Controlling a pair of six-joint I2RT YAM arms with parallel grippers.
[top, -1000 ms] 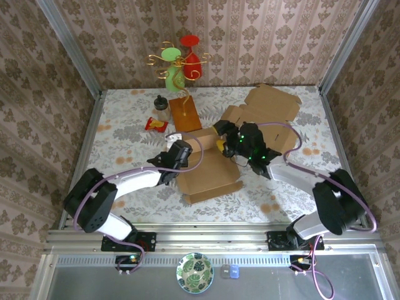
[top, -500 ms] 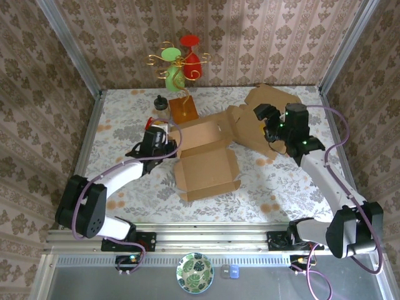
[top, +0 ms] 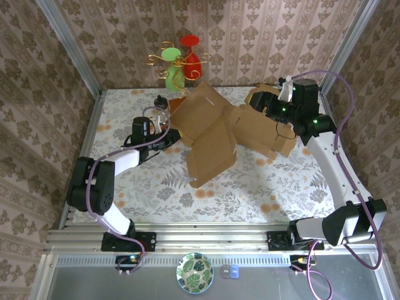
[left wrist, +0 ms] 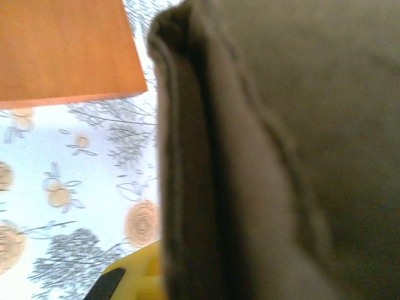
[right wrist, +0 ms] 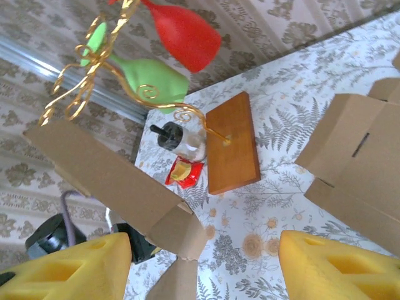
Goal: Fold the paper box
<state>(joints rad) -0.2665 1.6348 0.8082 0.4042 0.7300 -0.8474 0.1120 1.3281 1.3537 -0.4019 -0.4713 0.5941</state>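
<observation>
Your box [top: 209,134] sits on the far half of the desk [top: 156,187], running from the middle out to the far right corner. It is unfolded and not flat. Its left panel is tipped up and leans toward the stand [top: 178,62], a lower panel slopes down toward the middle of the desk, and the right part lies near the right wall.

Your left end effector [top: 169,139] reaches in from the left and meets the box at its left edge. In the left wrist view a doubled cardboard edge [left wrist: 250,156] runs straight down the frame, with one yellow finger [left wrist: 134,278] tight against it at the bottom. The fingers are pressed together and pinching that edge. Behind it you can see a corner of the stand's wooden base [left wrist: 62,50] and the flowered desk cloth.

Your right end effector [top: 273,111] hangs above the right part of the box, near the far right corner. In its wrist view [right wrist: 203,244] the two yellow fingers [right wrist: 69,265] are spread wide with nothing between them. Past them you see the raised flap [right wrist: 112,181], the bottle [right wrist: 178,140], a red packet [right wrist: 182,172] just beside it, and the stand's green and red glasses.
</observation>
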